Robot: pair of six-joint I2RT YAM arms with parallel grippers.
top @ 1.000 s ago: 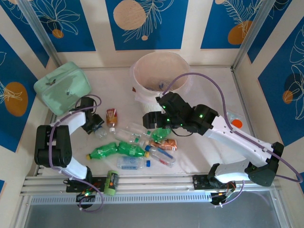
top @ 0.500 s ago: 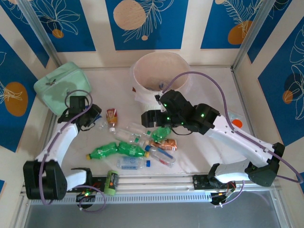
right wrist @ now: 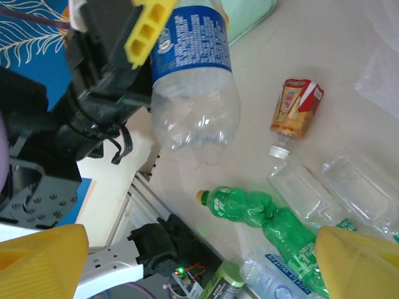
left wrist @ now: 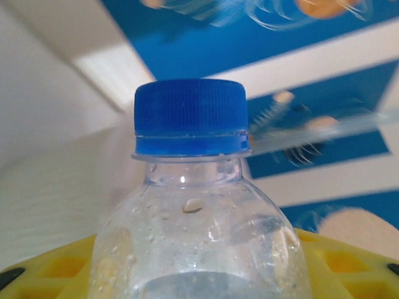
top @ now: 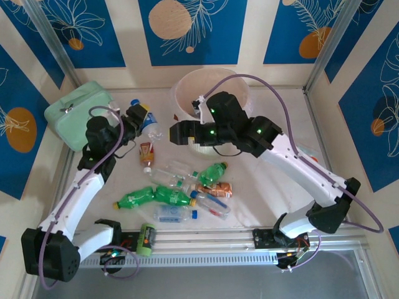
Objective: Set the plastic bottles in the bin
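1. Left gripper is clamped on a blue-cap bottle. In the left wrist view the yellow pads sit on either side of the clear body, with the cap sticking out past them.
2. That bottle is up off the table, hanging in the air between the mint case and the bin. It's near the bin's left side but not over it.
3. The left arm is stretched way out. From its base at the near left corner it runs long and slanted up the left side, then the wrist bends over so the gripper points right, towards the bin.
4. Right gripper is wide open with nothing in it. In the right wrist view its two yellow fingertips sit at opposite corners, with part of the left arm, a green can, table and bottles showing between them.
5. The right arm goes out from its base to an elbow on the right, then a long link runs up and left. The wrist hangs over the bin's near edge, and the gripper points left at the held bottle, close to it but not touching.
6. The rest of the bottles are still lying in a loose heap on the table in front of the bin: a brown-label one, green ones and some clear ones.
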